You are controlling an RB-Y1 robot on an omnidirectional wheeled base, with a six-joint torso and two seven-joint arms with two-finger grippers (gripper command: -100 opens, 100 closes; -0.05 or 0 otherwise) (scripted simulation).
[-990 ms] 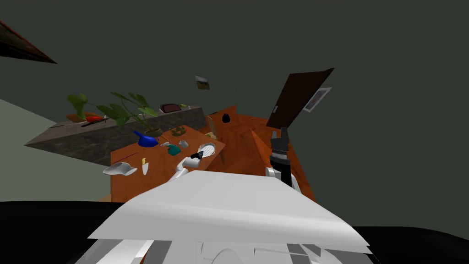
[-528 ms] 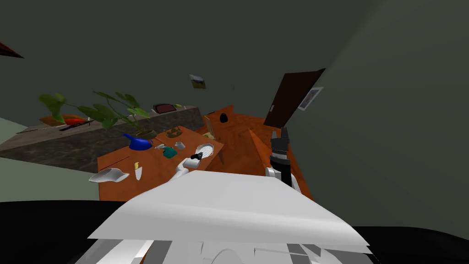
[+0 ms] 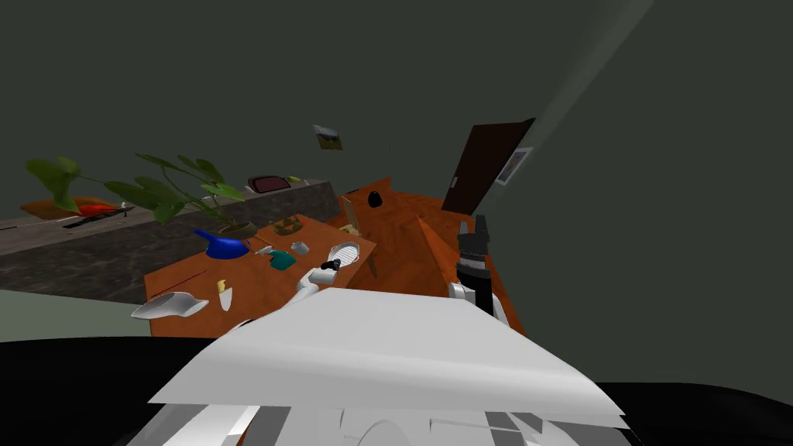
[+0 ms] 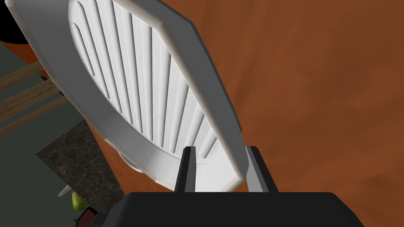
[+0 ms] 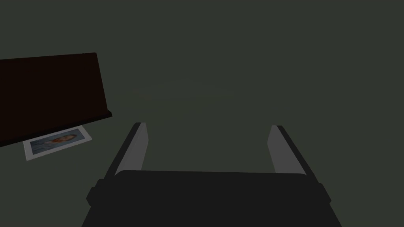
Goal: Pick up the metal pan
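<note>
The pan (image 4: 130,79) is white with a ridged inside, and it lies on the orange table (image 4: 315,98) near the table's right corner. My left gripper (image 4: 221,149) is at the pan's near end, one finger inside the rim and one outside, both pressing the rim's sides. In the head view the pan (image 3: 345,252) is small, with the left gripper (image 3: 331,265) at its near edge. My right gripper (image 3: 473,228) is raised off to the right, away from the table, and its fingers (image 5: 136,146) stand wide apart with nothing between them.
On the table left of the pan are a teal object (image 3: 282,260), a blue jug (image 3: 223,246), a leafy plant (image 3: 166,193) and a white object (image 3: 166,305) at the far left edge. A dark stone counter (image 3: 116,248) runs behind. A dark door (image 3: 484,164) stands at the right.
My head view has swung, so the table and counter sit further left in the picture. The left fingers have closed in on the pan's rim. The right arm has not moved.
</note>
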